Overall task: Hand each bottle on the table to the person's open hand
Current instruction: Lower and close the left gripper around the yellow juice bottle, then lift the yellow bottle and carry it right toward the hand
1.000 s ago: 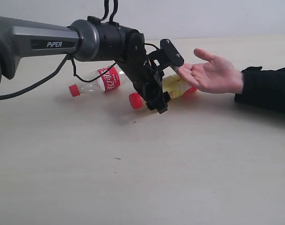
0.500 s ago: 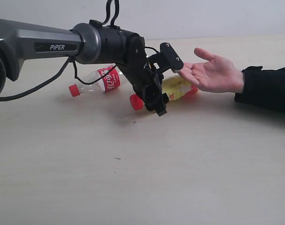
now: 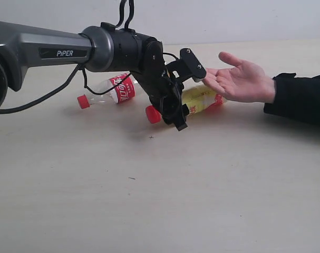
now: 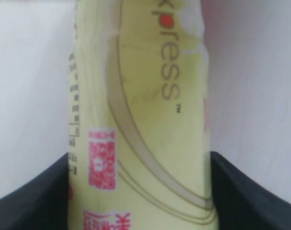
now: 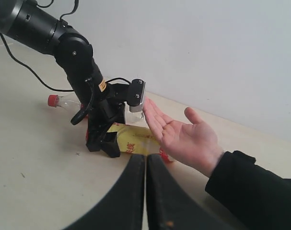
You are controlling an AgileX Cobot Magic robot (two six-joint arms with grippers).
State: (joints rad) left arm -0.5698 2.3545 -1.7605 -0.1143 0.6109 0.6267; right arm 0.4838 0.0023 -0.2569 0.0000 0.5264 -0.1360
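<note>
One yellow bottle (image 3: 202,98) with a red cap lies on its side on the table (image 3: 149,200). It sits crosswise between the jaws of my left claw (image 3: 190,100), with both pads against its sides. Its label reads "xpress" in grey, with a red code block and red characters. My arm says "PiPER". A second ago my jaws stood wider; the bottle has not shifted. The open hand (image 3: 241,81) is just past my claw, slightly higher than before. My right claw (image 5: 145,160) is pinched together.

Soft even daylight, blurred left-wrist close-up.
</note>
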